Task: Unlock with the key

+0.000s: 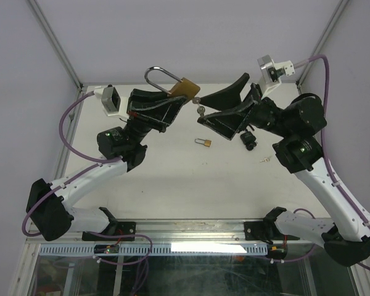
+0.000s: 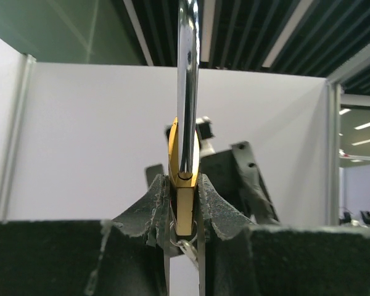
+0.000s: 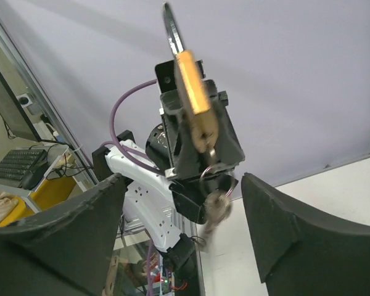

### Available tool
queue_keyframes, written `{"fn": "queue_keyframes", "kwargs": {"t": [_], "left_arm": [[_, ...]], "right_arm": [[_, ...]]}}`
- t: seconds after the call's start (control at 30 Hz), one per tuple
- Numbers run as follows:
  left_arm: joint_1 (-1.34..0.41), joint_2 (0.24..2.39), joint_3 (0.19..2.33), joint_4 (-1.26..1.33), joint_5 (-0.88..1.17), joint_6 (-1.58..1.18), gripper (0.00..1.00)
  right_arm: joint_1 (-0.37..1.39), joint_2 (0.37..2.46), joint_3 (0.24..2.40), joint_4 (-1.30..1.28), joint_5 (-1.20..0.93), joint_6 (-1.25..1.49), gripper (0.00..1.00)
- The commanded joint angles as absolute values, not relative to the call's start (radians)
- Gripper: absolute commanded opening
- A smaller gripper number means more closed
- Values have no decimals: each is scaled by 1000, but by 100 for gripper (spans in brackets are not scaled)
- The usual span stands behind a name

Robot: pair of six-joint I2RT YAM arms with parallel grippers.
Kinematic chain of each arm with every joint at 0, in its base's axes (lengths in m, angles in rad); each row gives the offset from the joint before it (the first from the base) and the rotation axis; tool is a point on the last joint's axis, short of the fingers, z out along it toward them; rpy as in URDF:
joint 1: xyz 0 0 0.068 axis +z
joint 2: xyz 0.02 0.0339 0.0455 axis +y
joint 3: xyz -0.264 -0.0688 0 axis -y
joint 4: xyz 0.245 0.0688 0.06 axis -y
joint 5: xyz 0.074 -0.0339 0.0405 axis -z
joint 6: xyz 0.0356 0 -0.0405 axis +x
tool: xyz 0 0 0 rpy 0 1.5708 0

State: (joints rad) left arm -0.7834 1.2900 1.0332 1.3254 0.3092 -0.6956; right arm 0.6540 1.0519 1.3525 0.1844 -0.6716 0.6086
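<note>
The padlock (image 1: 185, 88) sat clamped in the left gripper (image 1: 176, 103), raised above the table (image 1: 172, 185), its key (image 1: 200, 110) hanging at the right end, just before the parted right gripper (image 1: 209, 110). Below them on the table lay a second padlock (image 1: 203, 142) and, farther right, a loose key (image 1: 264, 160).

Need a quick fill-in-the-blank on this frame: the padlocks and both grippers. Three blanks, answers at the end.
1. The left gripper is ____ on the large padlock.
2. The right gripper has its jaws ____ and holds nothing.
3. The small padlock lies on the ____ between the two arms.

Missing words: shut; open; table.
</note>
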Motion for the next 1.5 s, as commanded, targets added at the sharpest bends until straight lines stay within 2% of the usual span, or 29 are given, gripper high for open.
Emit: {"fn": "queue_keyframes", "kwargs": {"t": [0.0,0.07,0.13,0.33,0.5,0.67,0.77,0.87,1.07,1.13,1.23,1.27,1.47], "left_arm": [[-759,1262,1067,1400,221,-647,0],[-758,1262,1067,1396,220,-647,0],[-760,1264,1067,1396,223,-652,0],[-760,1262,1069,1392,232,-665,0],[-760,1262,1076,1394,240,-674,0],[-759,1259,1077,1395,241,-677,0],[-759,1255,1074,1397,241,-676,0],[-761,1253,1070,1396,238,-676,0],[-759,1255,1071,1398,240,-679,0],[-761,1254,1070,1397,241,-680,0],[-760,1255,1070,1395,242,-679,0],[-760,1256,1071,1395,243,-679,0],[-760,1262,1074,1381,255,-699,0]], "right_arm": [[654,1017,1360,144,-663,560,84],[652,1022,1371,139,-678,566,98],[652,1031,1390,122,-676,566,99],[650,1035,1387,159,-583,549,87],[651,1063,1385,274,-555,522,81],[650,1160,1477,297,-696,556,57],[651,1164,1476,296,-717,566,48],[650,1152,1460,298,-711,566,34],[646,1141,1442,296,-713,569,32],[643,1129,1432,298,-707,571,27],[640,1124,1428,297,-697,575,3],[640,1125,1431,297,-694,577,0],[640,1148,1454,328,-721,608,0]]}}
